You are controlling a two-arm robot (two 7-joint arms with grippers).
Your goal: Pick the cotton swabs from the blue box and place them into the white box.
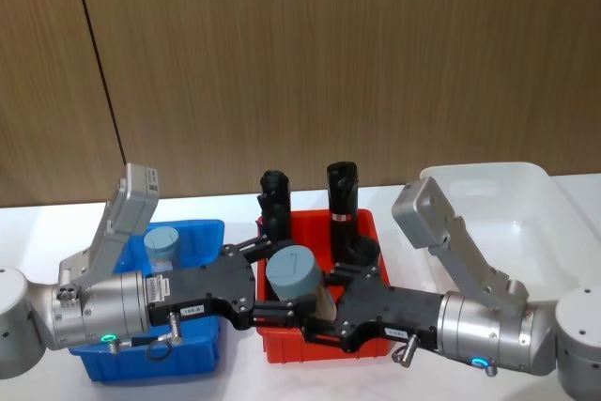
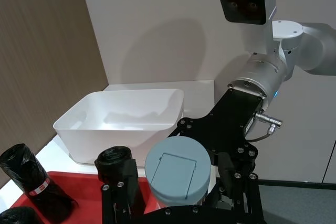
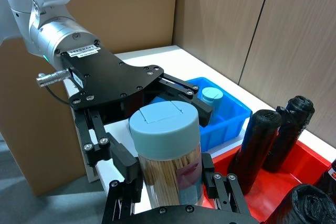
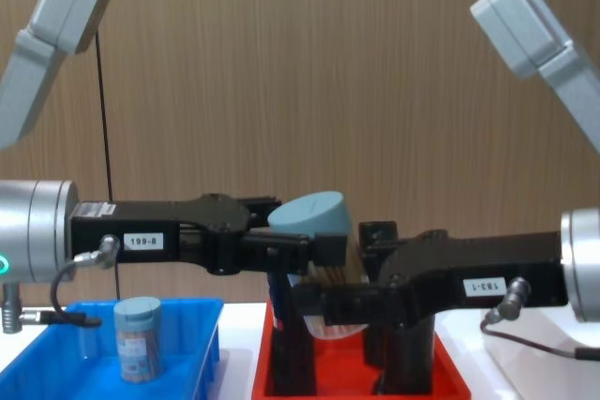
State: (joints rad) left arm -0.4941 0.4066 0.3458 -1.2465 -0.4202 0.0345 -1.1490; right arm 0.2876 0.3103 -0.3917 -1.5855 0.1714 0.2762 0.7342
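One cotton swabs jar with a grey-blue lid hangs tilted above the red bin, between both grippers. My left gripper reaches in from the left and opens around it just under the lid. My right gripper comes from the right with its pads against the jar's clear body. A second cotton swabs jar stands upright in the blue box at the left, also visible in the chest view. The white box sits at the right.
A red bin stands between the two boxes, directly under the held jar. It holds tall black cylinders that rise close to both grippers. A wood-panelled wall runs behind the white table.
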